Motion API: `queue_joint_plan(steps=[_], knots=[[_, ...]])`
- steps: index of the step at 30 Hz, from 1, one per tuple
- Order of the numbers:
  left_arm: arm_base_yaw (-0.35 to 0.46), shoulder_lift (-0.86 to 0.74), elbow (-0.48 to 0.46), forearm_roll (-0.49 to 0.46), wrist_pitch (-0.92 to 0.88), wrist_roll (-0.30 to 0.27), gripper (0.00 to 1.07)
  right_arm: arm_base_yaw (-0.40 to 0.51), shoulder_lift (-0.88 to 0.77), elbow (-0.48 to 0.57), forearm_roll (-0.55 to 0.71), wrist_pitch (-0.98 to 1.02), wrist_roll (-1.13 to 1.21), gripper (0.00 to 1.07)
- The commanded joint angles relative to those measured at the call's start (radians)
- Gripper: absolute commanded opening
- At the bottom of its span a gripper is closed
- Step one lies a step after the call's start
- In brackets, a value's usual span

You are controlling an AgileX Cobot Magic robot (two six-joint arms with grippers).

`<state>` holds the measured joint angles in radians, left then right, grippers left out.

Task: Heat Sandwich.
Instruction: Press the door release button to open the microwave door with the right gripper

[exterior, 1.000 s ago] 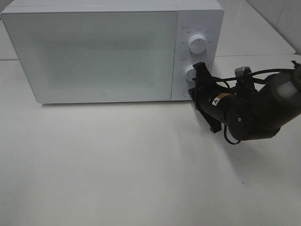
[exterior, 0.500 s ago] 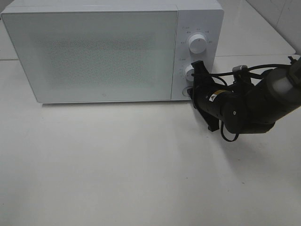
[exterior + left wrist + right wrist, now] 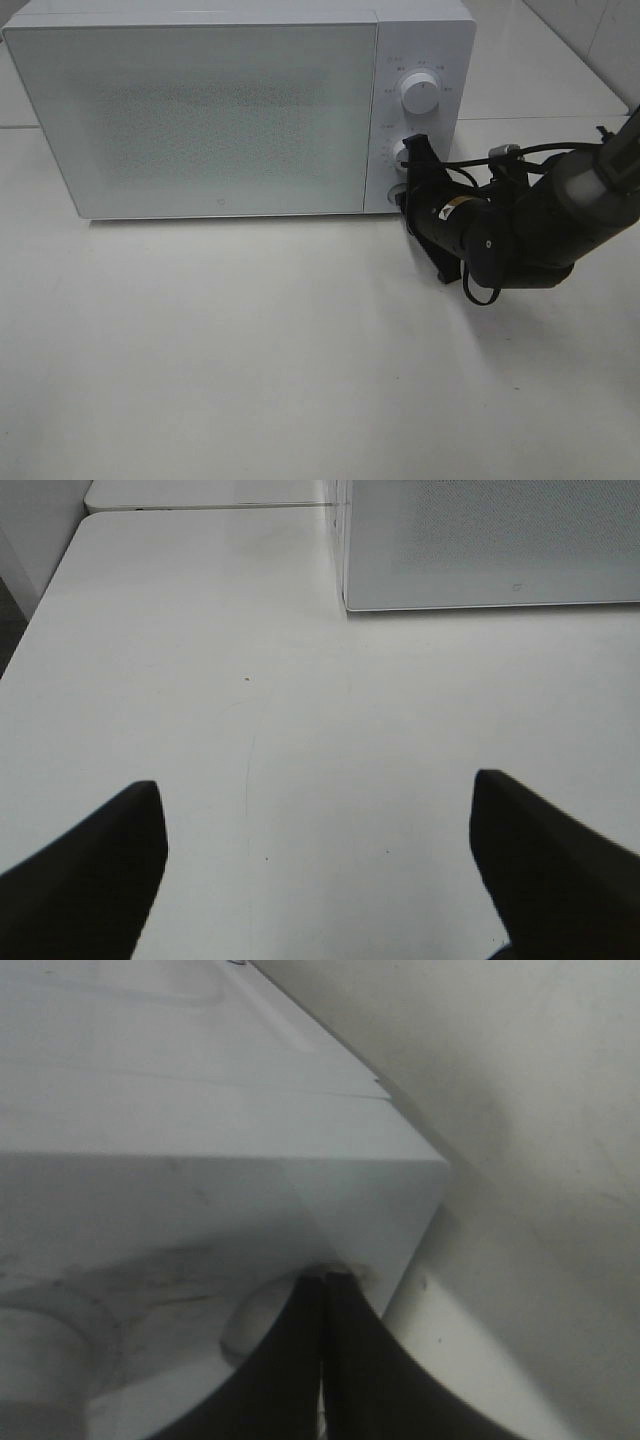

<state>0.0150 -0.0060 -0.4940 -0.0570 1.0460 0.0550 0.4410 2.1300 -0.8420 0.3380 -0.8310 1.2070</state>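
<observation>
You are looking at a white counter [image 3: 250, 350] with pale tiles behind it. A white microwave [image 3: 200, 110] stands at the back of the counter. Its door [image 3: 200, 115] is shut, and the frosted front hides the inside. To the right of the door is a panel with two round knobs, an upper knob [image 3: 420, 95] and a lower knob [image 3: 404, 153]. Under them, near the bottom corner of the panel, is a small round button [image 3: 397, 194].

Your right arm [image 3: 540, 225] reaches in from the right side of the counter and points at that panel. The right jaws are shut tight, tip against tip, with nothing between them. In the right wrist view their tips sit right at the edge of the button [image 3: 262, 1325], close to the bottom corner of the microwave. They look like they touch it, but you cannot be sure.

The left jaws are wide open and hold nothing. In the left wrist view the two dark fingers [image 3: 90, 880] stand far apart, and only white counter shows between them. The front corner of the microwave [image 3: 480, 550] lies well ahead of them.

The sandwich does not show in any view, so you cannot tell where it is.
</observation>
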Motion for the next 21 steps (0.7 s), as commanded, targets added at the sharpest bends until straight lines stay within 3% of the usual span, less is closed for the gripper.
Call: queue_joint_plan(steps=[1,21], knots=[[-0.005,-0.017,0.002,-0.007,-0.008,0.001,0.76,-0.010,0.023,-0.030,0.010,-0.103,0.063,0.03],[-0.005,-0.017,0.002,-0.007,-0.008,0.001,0.76,-0.010,0.058,-0.146,0.073,-0.180,0.130,0.00]])
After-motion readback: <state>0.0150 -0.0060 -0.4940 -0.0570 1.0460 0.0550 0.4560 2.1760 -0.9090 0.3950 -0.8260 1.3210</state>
